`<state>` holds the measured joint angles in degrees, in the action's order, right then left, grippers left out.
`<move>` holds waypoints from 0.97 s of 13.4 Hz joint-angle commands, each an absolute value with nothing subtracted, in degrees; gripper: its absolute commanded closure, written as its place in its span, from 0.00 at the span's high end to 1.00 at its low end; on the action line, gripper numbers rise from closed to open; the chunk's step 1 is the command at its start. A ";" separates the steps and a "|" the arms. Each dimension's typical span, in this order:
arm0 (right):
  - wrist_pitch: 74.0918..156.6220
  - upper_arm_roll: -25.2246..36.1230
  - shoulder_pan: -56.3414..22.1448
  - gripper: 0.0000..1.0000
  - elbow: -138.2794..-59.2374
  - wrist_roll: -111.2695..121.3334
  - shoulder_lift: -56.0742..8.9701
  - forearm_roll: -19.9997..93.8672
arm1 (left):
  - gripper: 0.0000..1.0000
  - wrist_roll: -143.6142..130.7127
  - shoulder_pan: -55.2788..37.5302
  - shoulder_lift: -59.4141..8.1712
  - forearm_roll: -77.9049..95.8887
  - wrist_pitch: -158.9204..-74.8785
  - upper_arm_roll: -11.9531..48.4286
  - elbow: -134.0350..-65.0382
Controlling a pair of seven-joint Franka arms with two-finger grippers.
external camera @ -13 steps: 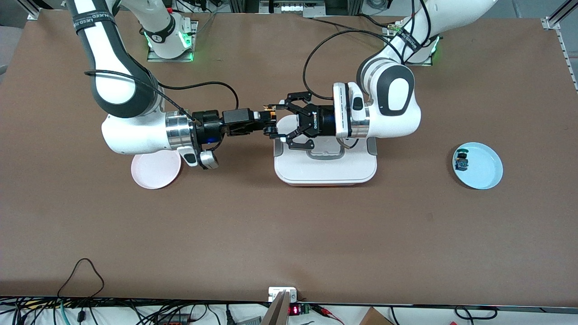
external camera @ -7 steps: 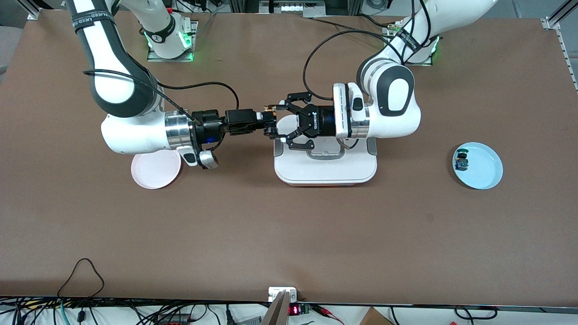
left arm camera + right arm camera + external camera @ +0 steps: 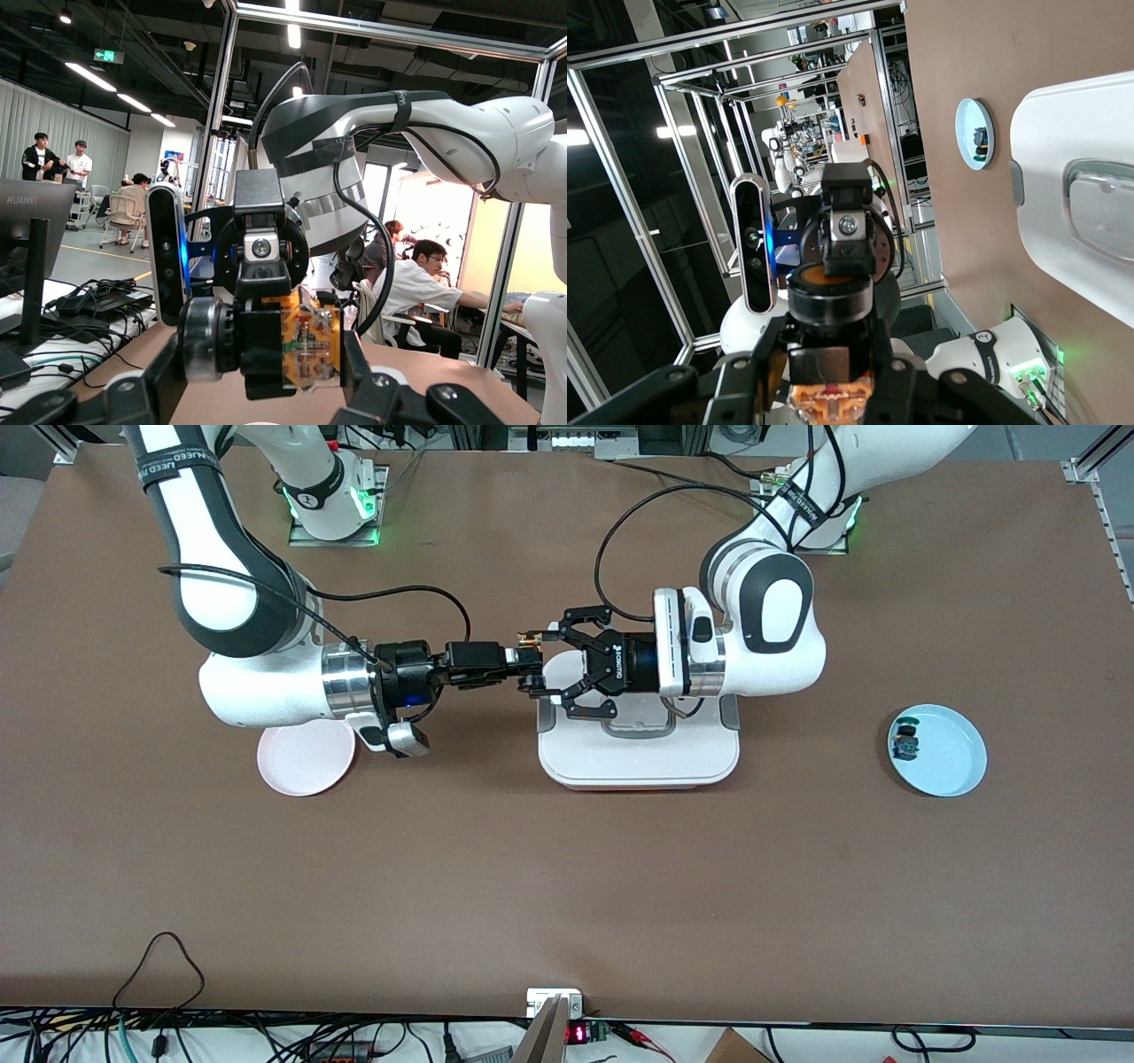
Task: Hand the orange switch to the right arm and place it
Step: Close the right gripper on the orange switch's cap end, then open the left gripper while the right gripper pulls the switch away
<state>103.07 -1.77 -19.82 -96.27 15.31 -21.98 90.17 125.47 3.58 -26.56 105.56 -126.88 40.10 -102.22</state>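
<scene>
The orange switch (image 3: 530, 657) hangs in the air between both grippers, over the table beside the white box. My right gripper (image 3: 533, 662), slim and black, is shut on its black body. The right wrist view shows the switch (image 3: 831, 365) clamped between the fingers, orange cap outward. My left gripper (image 3: 546, 666) is closed on the switch, its linkage fingers flanking the switch's two ends. The left wrist view shows the switch (image 3: 306, 341) lying crosswise between those fingers, with the right gripper (image 3: 259, 248) gripping it from above.
A white lidded box (image 3: 638, 760) sits under the left gripper, also in the right wrist view (image 3: 1081, 195). A pink plate (image 3: 306, 762) lies under the right wrist. A blue plate (image 3: 961, 763) toward the left arm's end holds a green-capped switch (image 3: 905, 741).
My right arm has drawn back slightly toward its own end of the table. The left arm has not moved.
</scene>
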 commanded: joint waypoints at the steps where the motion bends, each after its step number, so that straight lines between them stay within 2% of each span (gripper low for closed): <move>1: 102.83 -1.49 -20.21 0.14 -97.47 16.17 -21.09 91.76 | 0.26 127.09 3.78 -26.28 107.58 -126.83 40.43 -102.22; 4: 102.74 -1.49 -20.13 0.09 -97.47 16.17 -21.09 91.76 | 0.28 127.00 3.78 -26.19 107.58 -126.83 40.43 -102.13; 5: 102.74 -1.49 -20.13 0.08 -97.47 16.26 -21.09 91.76 | 0.52 127.00 3.78 -26.10 107.58 -126.83 40.43 -102.13; 6: 102.74 -1.58 -20.13 0.08 -97.47 16.35 -21.09 91.76 | 0.99 126.91 3.69 -26.10 107.58 -126.65 40.43 -102.13; 13: 103.27 -1.32 -20.04 0.00 -97.47 16.35 -20.65 91.93 | 1.00 119.45 5.53 -24.79 106.35 -124.99 40.34 -102.22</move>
